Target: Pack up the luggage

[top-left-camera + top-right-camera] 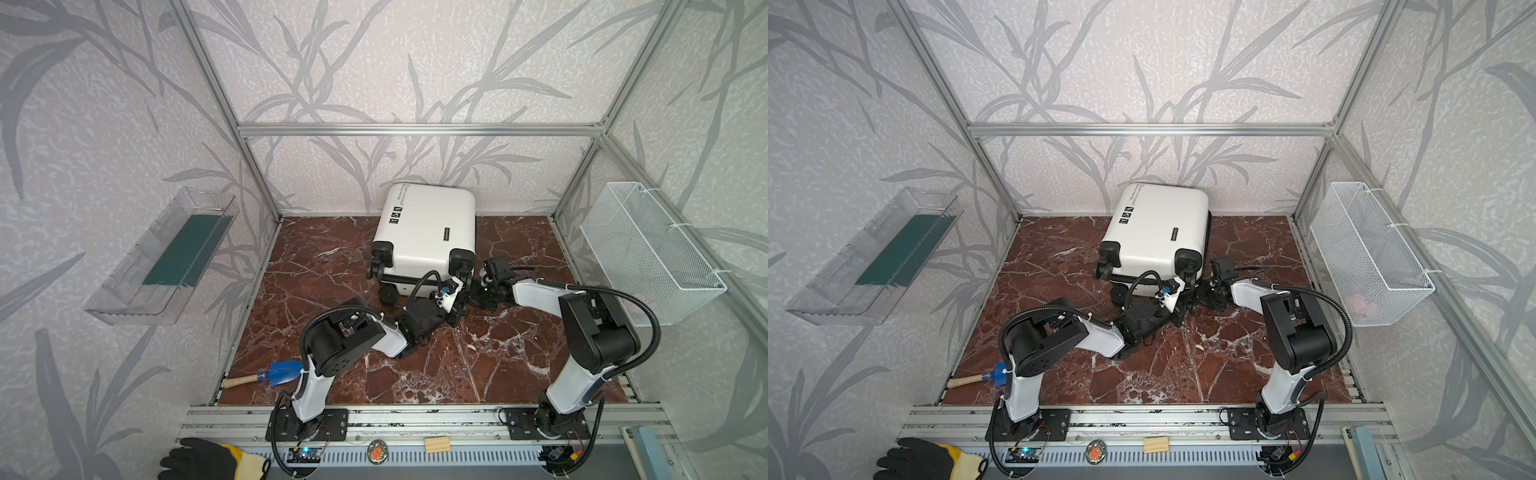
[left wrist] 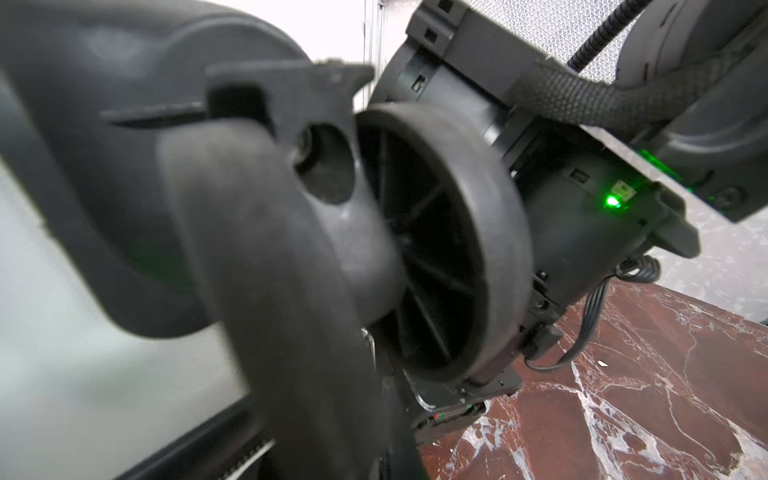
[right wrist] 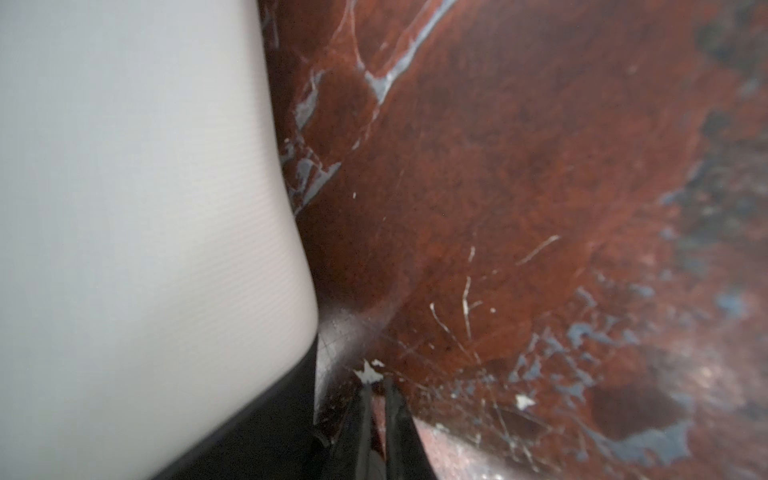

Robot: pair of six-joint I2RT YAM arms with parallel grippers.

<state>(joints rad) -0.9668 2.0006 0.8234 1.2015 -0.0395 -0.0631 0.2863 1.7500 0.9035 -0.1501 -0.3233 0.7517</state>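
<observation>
The luggage [image 1: 428,232] [image 1: 1158,228], a white hard-shell suitcase with black caster wheels, lies closed at the back middle of the red marble table [image 1: 332,291]. My left gripper [image 1: 462,283] [image 1: 1187,286] is pressed in by its near right caster wheel [image 2: 440,249]. That wheel fills the middle of the left wrist view and hides the jaws. My right gripper [image 1: 474,291] [image 3: 378,384] is low at the same corner. Its fingers [image 3: 392,399] are nearly together, beside the white shell [image 3: 145,208] and its black seam. Nothing shows between them.
A blue trowel [image 1: 270,374] with a wooden handle lies at the front left. A clear bin [image 1: 162,257] hangs on the left wall and a white mesh basket [image 1: 648,249] on the right. A glove [image 1: 208,459] and a wood block [image 1: 436,444] sit on the front rail.
</observation>
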